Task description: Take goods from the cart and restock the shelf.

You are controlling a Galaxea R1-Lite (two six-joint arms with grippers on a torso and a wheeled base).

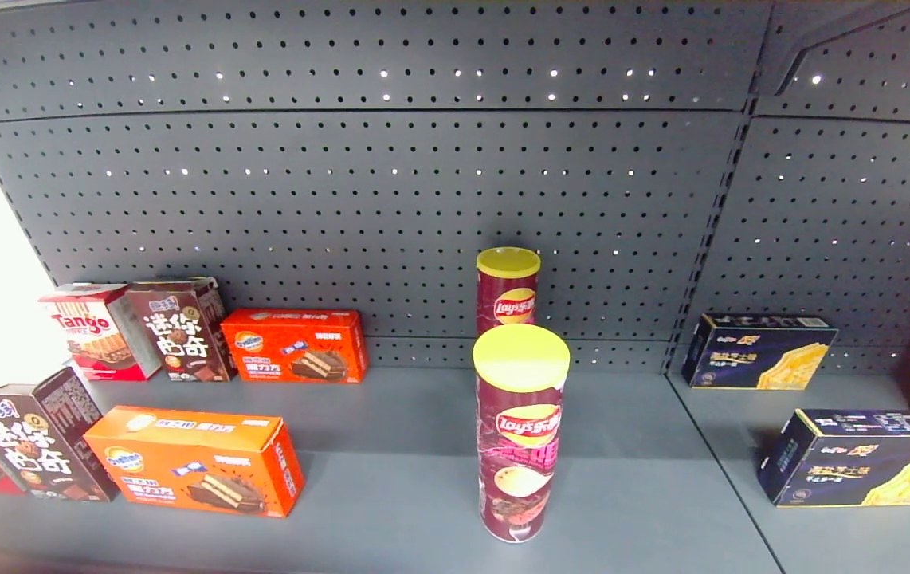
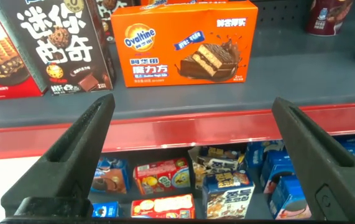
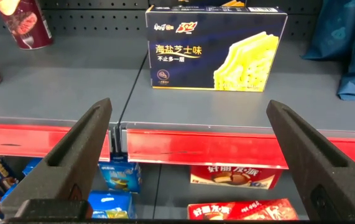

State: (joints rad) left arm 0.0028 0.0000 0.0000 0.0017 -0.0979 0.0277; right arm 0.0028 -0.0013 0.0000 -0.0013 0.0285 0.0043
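Facing the grey shelf (image 1: pixel 391 430), we are looking down on its stocked deck, where goods are standing in two rows before the pegboard back (image 1: pixel 343 199). Two navy boxes (image 1: pixel 861 457) are sitting on the right section, one behind the other. Two orange boxes (image 1: pixel 196 461) are lying likewise left of centre, with brown boxes (image 1: pixel 33 442) and a red box (image 1: pixel 92 331) flanking them at far left. Two yellow-lidded chip cans (image 1: pixel 520 430) are standing upright mid-shelf, front and back. We are holding our left claw (image 2: pixel 189 168) spread wide and empty before the shelf's red edge (image 2: pixel 177 127), facing the front orange box. Our right claw (image 3: pixel 186 168) is hanging just as wide and empty, facing the front navy box.
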